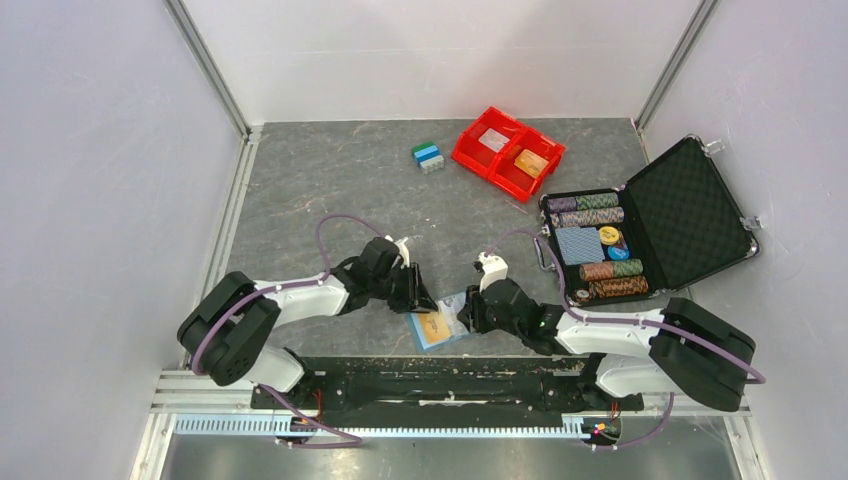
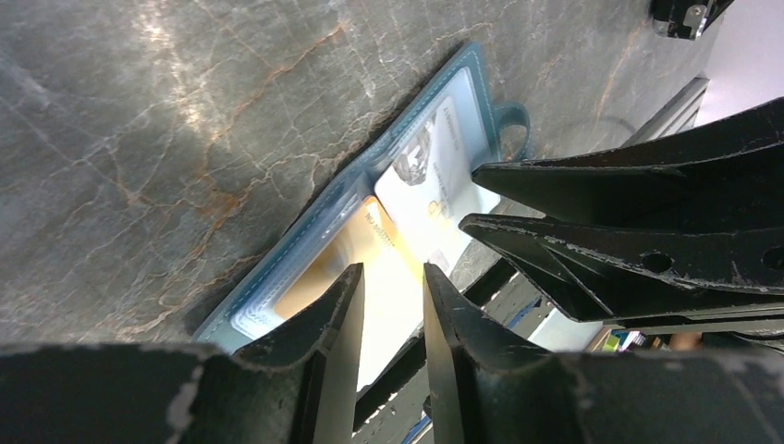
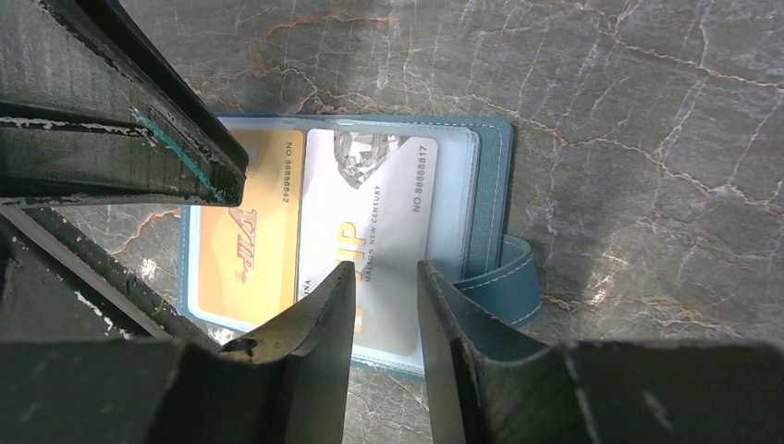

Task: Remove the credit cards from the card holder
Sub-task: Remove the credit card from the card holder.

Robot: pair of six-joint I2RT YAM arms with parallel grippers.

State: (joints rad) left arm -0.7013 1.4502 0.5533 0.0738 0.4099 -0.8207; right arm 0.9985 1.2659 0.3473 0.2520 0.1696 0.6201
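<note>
White walls [image 1: 100, 150] enclosing grey marbled desk [image 1: 330, 170], one light-blue plastic card holder [image 3: 490, 185] showing two credit cards [image 3: 250, 240] [image 3: 388, 213], left end effector [image 2: 393, 270] and right end effector [image 3: 385, 268] gaping narrowly.

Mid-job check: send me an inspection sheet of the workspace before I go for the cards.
Surface: grey marbled table, flat.
Job's things: card holder lies open near the front edge; orange card and whitish card both in its pockets.
Clutter: red bin, a flat item in each compartment; blue-green block; open black case with poker chips and blue deck.
Grippers: left gripper and right gripper over the holder, fingers narrowly apart, gripping nothing.
Cables: purple cables along both arms.
Surroundings: white walls.
</note>
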